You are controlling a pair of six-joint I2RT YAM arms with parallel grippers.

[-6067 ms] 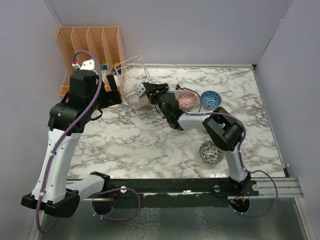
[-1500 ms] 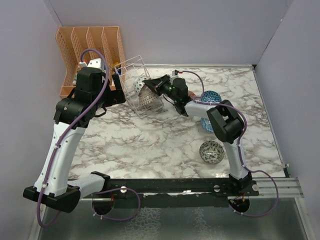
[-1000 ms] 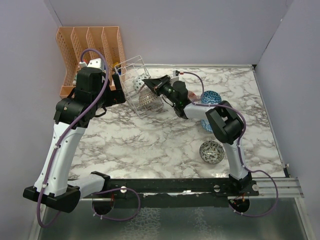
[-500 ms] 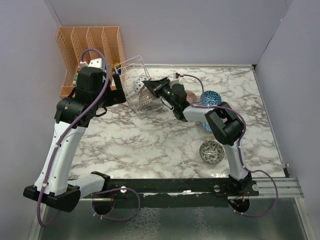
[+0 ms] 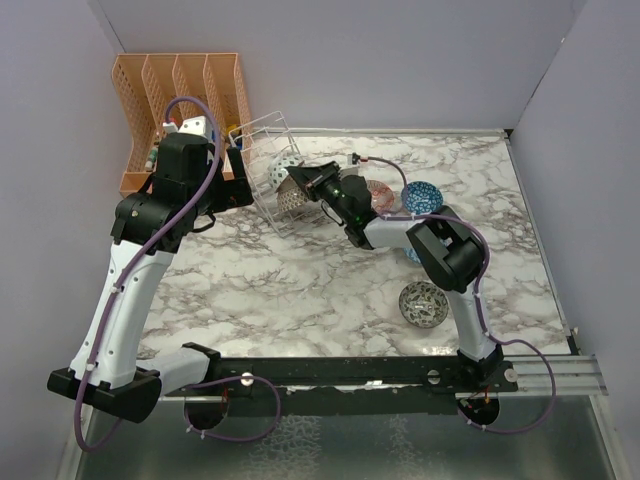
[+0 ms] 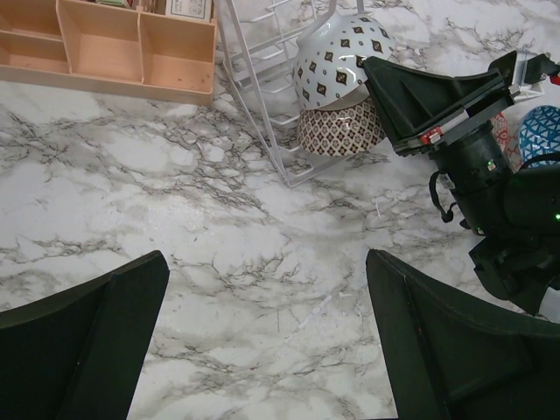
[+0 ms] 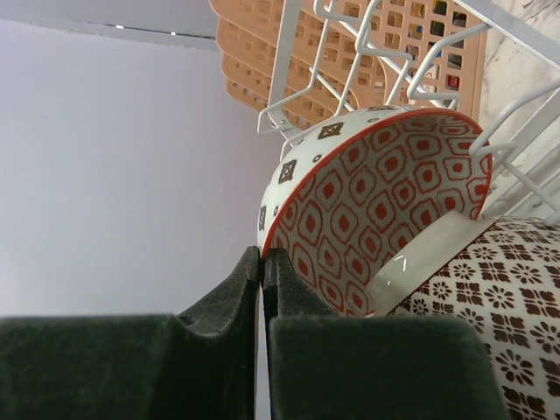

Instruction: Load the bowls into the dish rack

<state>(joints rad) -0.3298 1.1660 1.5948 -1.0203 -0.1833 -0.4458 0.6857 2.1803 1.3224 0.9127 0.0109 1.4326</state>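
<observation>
Right arm: is reaching from its near-right base, elbow bent above the bench (image 5: 300,290), forearm stretching low and far-left toward the rack (image 5: 262,135).
Right tool (image 5: 291,176): fingers are pressing together with the rim of the red bowl between them. The tips are sitting right at the rim of the red bowl (image 7: 385,201).
Left arm: is rising from the near-left base and folding at the elbow, wrist hanging beside the organiser (image 5: 180,85).
Left tool (image 6: 264,262): fingers are standing spread wide, gripping nothing, hovering over bare marble near the rack.
Rack: is leaning tilted at the bench's far left, just beside the organiser.
Red bowl: is standing on edge inside the rack.
Brown bowl (image 6: 341,129): is lying in the rack just under the red bowl, touching it.
Pink bowl (image 5: 381,196): is sitting on the bench, partly behind the right wrist.
Blue bowl (image 5: 421,196): is sitting just beside the pink bowl.
Grey bowl (image 5: 423,303): is sitting on the bench near the right arm, well apart from the rack.
</observation>
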